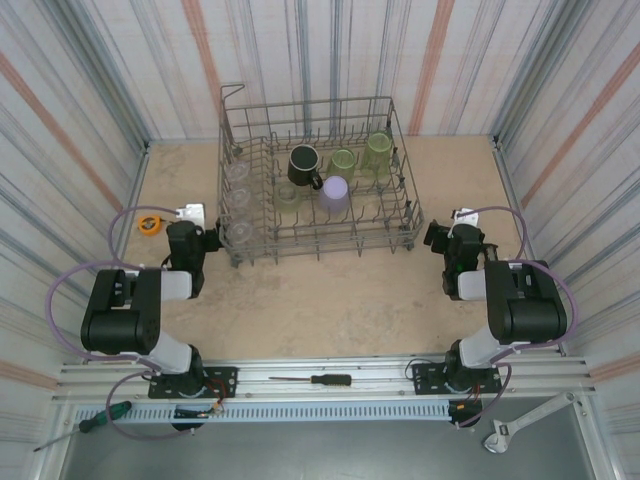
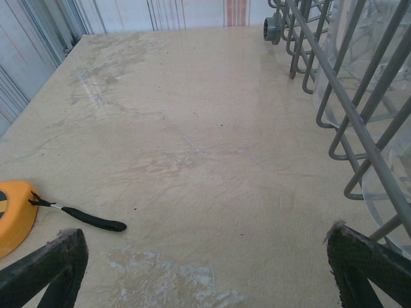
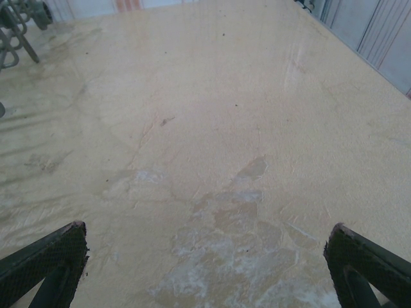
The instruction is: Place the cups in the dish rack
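- Striped walls (image 1: 90,100) on three sides, and a pale, scuffed counter (image 1: 340,300) between them. Where does the dish rack (image 1: 300,240) stand?
- At the far middle of the counter, beyond both my arms and roughly between them.
- And the cups?
- All inside it. The black mug (image 1: 304,164) sits near the middle toward the back, its mouth showing from above. The lavender cup (image 1: 334,192) is just beside it, nearer to me and to the right. Of the green tumblers (image 1: 378,150), two stand toward the back right corner and a third sits left of the lavender cup. The clear cups (image 1: 240,200) make a row along the left side.
- Your left hand (image 1: 192,213)?
- Spread wide, holding nothing, low over the counter just off the rack's near left corner. From the wrist I see the rack's wires running past my right fingertip (image 2: 363,260), with a clear cup behind them. An orange tape measure (image 2: 13,215) lies on the counter to my left.
- Your right hand (image 1: 463,217)?
- Spread wide too, and empty, near the rack's near right corner. Bare counter lies between its fingertips (image 3: 54,256).
- Anything by your bases?
- A black-handled screwdriver (image 1: 318,380) lies on the rail between them.
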Robot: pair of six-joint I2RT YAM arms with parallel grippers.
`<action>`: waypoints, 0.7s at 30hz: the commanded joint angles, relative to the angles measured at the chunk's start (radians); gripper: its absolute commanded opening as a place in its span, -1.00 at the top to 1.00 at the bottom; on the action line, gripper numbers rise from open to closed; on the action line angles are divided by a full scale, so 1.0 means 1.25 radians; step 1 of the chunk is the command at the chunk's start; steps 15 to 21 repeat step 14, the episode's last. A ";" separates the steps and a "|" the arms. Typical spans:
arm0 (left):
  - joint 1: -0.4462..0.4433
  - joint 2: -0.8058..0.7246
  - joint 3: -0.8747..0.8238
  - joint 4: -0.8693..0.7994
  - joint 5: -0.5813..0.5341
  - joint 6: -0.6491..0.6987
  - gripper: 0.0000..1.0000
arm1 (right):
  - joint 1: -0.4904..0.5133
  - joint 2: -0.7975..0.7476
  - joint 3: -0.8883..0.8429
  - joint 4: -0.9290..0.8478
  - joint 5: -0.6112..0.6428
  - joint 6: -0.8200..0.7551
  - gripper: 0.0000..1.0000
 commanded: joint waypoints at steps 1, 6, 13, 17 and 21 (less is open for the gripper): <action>-0.010 -0.005 -0.006 0.003 0.059 0.009 -0.97 | -0.004 0.000 0.016 0.002 -0.006 0.001 -0.97; -0.010 -0.004 -0.006 0.004 0.059 0.009 -0.97 | -0.003 0.000 0.017 0.002 -0.007 0.001 -0.97; -0.009 -0.003 -0.006 0.004 0.058 0.009 -0.97 | -0.006 0.000 0.021 -0.005 -0.029 -0.006 -0.97; -0.010 -0.004 -0.006 0.004 0.059 0.009 -0.97 | -0.006 -0.001 0.021 -0.005 -0.030 -0.005 -0.97; -0.010 -0.004 -0.006 0.004 0.059 0.009 -0.97 | -0.006 -0.001 0.021 -0.005 -0.030 -0.005 -0.97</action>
